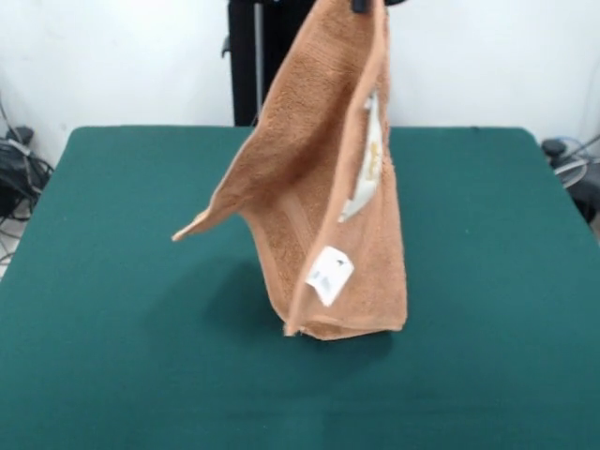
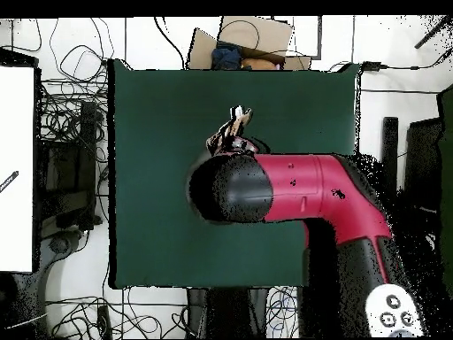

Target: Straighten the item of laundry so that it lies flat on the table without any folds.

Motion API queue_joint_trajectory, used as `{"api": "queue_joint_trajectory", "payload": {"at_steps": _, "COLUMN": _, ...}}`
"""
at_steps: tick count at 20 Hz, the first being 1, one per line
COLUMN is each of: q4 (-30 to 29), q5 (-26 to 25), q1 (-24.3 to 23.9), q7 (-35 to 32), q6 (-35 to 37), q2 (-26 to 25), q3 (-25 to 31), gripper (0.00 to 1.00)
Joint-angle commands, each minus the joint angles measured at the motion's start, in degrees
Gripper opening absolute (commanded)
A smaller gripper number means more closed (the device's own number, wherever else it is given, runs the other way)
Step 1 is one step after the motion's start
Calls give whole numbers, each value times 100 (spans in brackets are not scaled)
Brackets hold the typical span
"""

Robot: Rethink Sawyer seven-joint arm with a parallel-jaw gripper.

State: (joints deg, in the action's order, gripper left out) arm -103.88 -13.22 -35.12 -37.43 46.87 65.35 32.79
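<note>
Towel (image 1: 319,187): one, hanging from tool (image 1: 361,5); two white tags (image 1: 330,275).

Wide open dark green felt counter (image 1: 112,281) on all sides, bare to every edge. Only obstacle: orange-tan terry towel (image 1: 319,206) hanging upright mid-counter, bottom hem touching the felt, one corner flaring sideways. Free passage left, right and in front of it. From overhead, bulky red and black arm (image 2: 292,190) covering counter centre, blocking straight-down access there.
</note>
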Motion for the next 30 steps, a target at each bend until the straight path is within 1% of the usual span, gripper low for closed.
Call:
{"api": "queue_joint_trajectory", "payload": {"at_steps": 1, "q4": -773, "q5": -374, "q1": 389, "q7": -1332, "q6": -565, "q2": 18, "q3": -406, "gripper": 0}}
{"api": "queue_joint_trajectory", "payload": {"at_steps": 6, "q4": -838, "q5": -435, "q1": 566, "q7": -1441, "q6": -804, "q2": -39, "q3": -584, "gripper": 0}}
{"api": "queue_joint_trajectory", "payload": {"at_steps": 12, "q4": -1047, "q5": -521, "q1": 639, "q7": -1470, "q6": -1191, "q2": -89, "q3": -710, "gripper": 0}}
{"api": "queue_joint_trajectory", "payload": {"at_steps": 20, "q4": -1519, "q5": -536, "q1": 659, "q7": -1333, "q6": -1773, "q2": 20, "q3": -826, "gripper": 0}}
{"api": "queue_joint_trajectory", "payload": {"at_steps": 25, "q4": -1734, "q5": -548, "q1": 683, "q7": -1215, "q6": -1905, "q2": 145, "q3": -905, "gripper": 0}}
{"api": "queue_joint_trajectory", "payload": {"at_steps": 30, "q4": -1897, "q5": -719, "q1": 787, "q7": -1274, "q6": -2071, "q2": 185, "q3": -1077, "gripper": 0}}
